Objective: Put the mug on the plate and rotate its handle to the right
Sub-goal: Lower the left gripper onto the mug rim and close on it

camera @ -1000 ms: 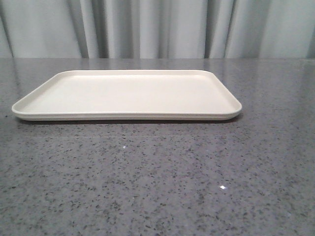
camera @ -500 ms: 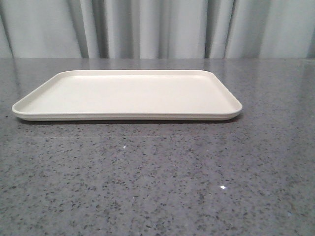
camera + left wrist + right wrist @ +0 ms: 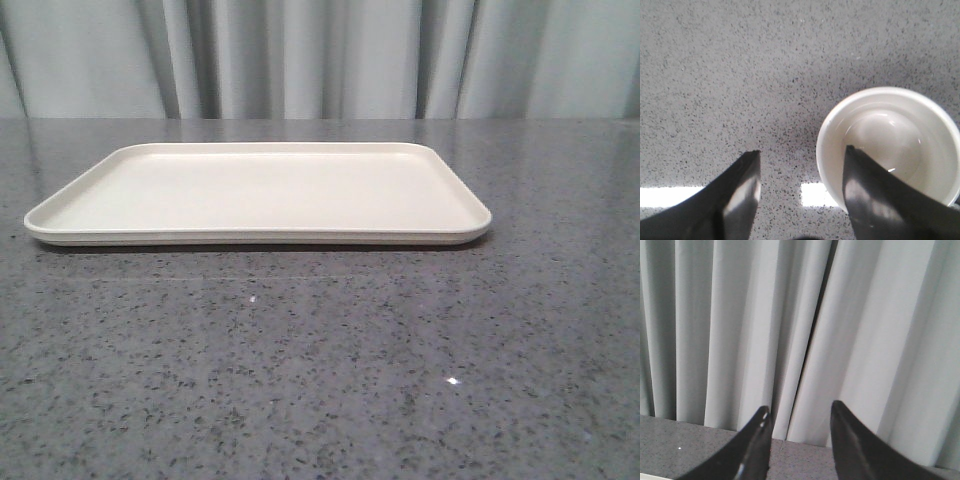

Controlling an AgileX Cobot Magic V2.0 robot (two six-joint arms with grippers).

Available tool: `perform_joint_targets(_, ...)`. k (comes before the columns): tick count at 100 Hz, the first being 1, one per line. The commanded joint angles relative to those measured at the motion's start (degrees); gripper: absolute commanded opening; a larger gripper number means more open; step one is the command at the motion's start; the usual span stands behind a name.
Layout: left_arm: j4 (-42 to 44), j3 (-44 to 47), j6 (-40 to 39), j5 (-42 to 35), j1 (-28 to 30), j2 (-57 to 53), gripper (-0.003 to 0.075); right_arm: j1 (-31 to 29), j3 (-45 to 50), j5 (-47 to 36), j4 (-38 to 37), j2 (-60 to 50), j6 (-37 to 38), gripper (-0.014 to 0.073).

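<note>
Plate [image 3: 258,192]: lies flat on the grey speckled counter [image 3: 320,360], on the far half, a little left of centre in the front view; long side runs left to right; nothing rests on it.

Mug [image 3: 892,145]: seen only in the left wrist view, from above; stands upright on the counter with its mouth up; white inside and nothing in it. It is out of the front view, so its place relative to the plate cannot be told.

Handle: only a dark sliver shows at the picture's edge beside the mug; which way it points cannot be told.

Left hand [image 3: 802,160]: spread wide, holding nothing. One finger [image 3: 745,185] is over bare counter; the other finger [image 3: 865,185] overlaps the mug's rim and mouth. Whether that finger touches the rim cannot be told.

Right hand [image 3: 799,415]: fingers apart, with nothing between them; raised and facing the pale pleated curtain [image 3: 800,325] behind the counter. A strip of counter shows below the curtain.

Front view: neither arm shows in it.
</note>
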Motion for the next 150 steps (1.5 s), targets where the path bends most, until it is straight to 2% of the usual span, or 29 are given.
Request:
perform_joint_targets(1, 1.1, -0.6, -0.2, -0.5, 0.1, 0.4, 0.0376, -0.4, -1.2, -4.0, -0.1, 0.7, -0.4, 0.0309)
perform_joint_targets(26, -0.3, 2.0, -0.2, -1.0, 0.1, 3.9, 0.0376, -0.4, -1.2, -3.3, -0.1, 0.7, -0.4, 0.0309)
perform_joint_targets(92, -1.6, 2.0, -0.2, -2.1, 0.1, 10.1, 0.0361, -0.4, -1.2, -1.3, -0.1, 0.7, -0.4, 0.0309)
perform_joint_targets(106, -2.2, 2.1, -0.2, -2.0, 0.1, 10.9, 0.0312, -0.4, -1.2, -1.2, -0.1, 0.7, -0.4, 0.0309)
perform_joint_targets(115, -2.0, 2.1, -0.2, -2.4, 0.1, 11.0, 0.0253, -0.4, -1.2, -1.2, -0.1, 0.7, -0.4, 0.0309)
perform_joint_targets(122, -1.6, 2.1, -0.2, -2.6, 0.1, 11.0, 0.0169, -0.4, -1.2, -1.2, -0.1, 0.7, -0.4, 0.0309)
perform_joint_targets(131, -1.5, 2.1, 0.2, -3.2, 0.1, 11.0, 0.0008, -0.4, -1.2, -1.2, -0.1, 0.7, -0.4, 0.0309)
perform_joint_targets(134, -1.3, 2.1, 0.3, -3.3, 0.1, 11.0, -0.0023, -0.4, -1.2, -1.2, -0.1, 0.7, -0.4, 0.0309)
perform_joint_targets(150, -1.5, 2.1, 1.7, -3.8, 0.1, 11.0, -0.0010, -0.4, -1.2, -1.2, -0.1, 0.7, -0.4, 0.0309)
